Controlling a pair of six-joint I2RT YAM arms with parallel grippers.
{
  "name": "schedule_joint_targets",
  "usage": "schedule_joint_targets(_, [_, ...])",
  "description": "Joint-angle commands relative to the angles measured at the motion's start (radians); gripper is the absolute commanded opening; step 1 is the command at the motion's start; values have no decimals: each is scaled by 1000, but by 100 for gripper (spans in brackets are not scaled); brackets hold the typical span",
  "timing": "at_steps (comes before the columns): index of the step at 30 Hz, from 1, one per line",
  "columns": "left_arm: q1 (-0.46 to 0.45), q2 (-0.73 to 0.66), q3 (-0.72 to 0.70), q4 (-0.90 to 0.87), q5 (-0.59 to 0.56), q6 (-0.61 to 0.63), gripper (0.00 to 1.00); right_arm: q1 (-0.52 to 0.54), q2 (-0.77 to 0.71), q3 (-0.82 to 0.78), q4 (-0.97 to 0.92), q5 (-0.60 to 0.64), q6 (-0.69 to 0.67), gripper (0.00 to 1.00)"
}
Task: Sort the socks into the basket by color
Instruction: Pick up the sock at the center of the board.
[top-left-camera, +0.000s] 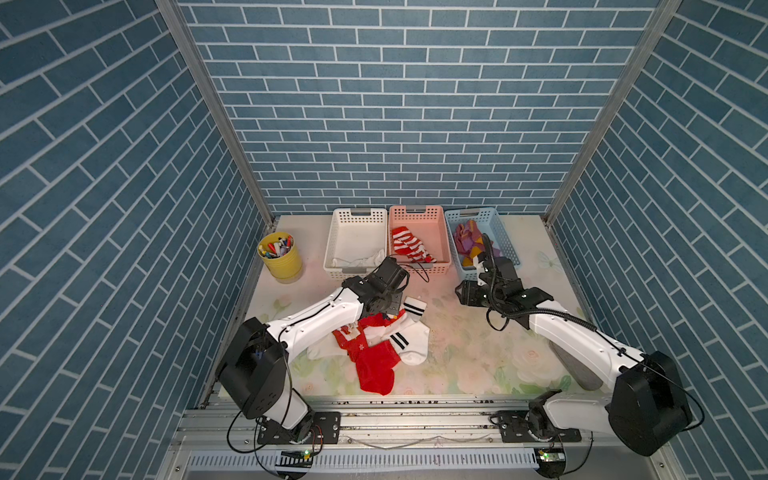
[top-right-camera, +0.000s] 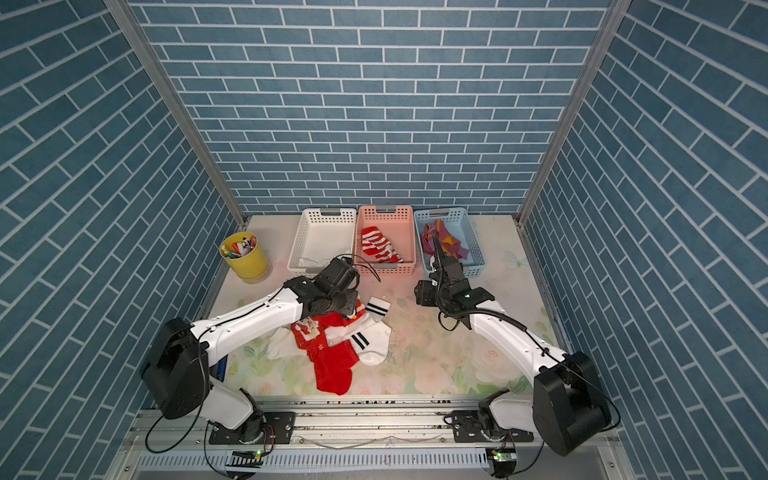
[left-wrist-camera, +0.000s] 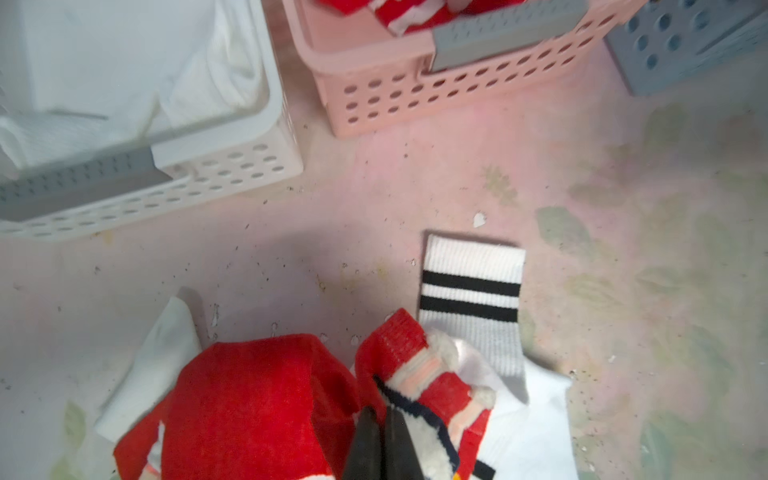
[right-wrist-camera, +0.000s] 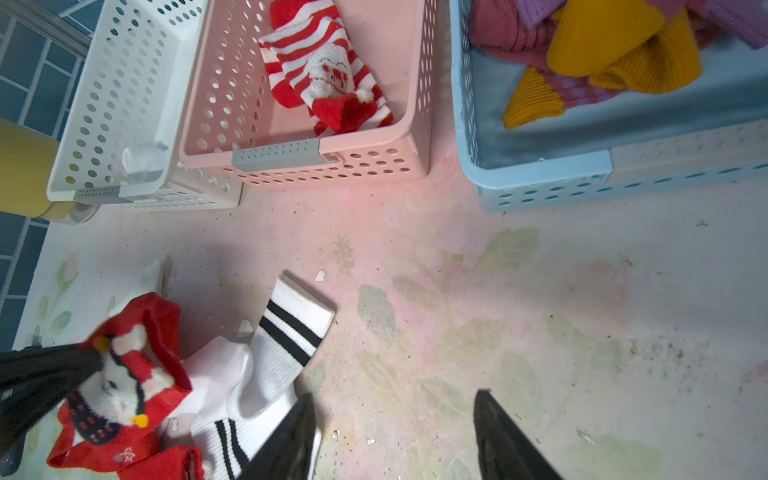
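The left gripper (left-wrist-camera: 380, 415) is pressed together, pinching the red snowman sock (left-wrist-camera: 399, 345) on the pile left of the table's middle. Whether it also catches the white banded sock (left-wrist-camera: 471, 291) beneath is hard to tell. Just behind stand the white basket (top-left-camera: 331, 245), the pink basket (top-left-camera: 445, 245) with striped socks (top-left-camera: 409, 245) and the blue basket (top-left-camera: 507, 241) with purple socks (top-left-camera: 467, 239). The right gripper (right-wrist-camera: 395, 392), spread, hangs over bare table (right-wrist-camera: 540, 291) before the blue basket. A yellow cup (top-left-camera: 282, 264) stands by the left wall.

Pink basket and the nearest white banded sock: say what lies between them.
Bare tabletop between the pink basket and the white banded sock, save one small white flake; the left wrist view shows it.
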Motion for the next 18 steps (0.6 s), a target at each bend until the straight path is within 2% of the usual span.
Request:
schedule_joint_targets(1, [4, -22, 53, -62, 18, 36, 0, 7, -23, -15, 9, 15, 39, 61])
schedule_joint_targets(6, [5, -16, 144, -78, 31, 74, 0, 7, -31, -19, 15, 18, 44, 61])
schedule_joint_targets(18, [15, 107, 470, -153, 49, 179, 0, 7, -111, -68, 4, 41, 50, 61])
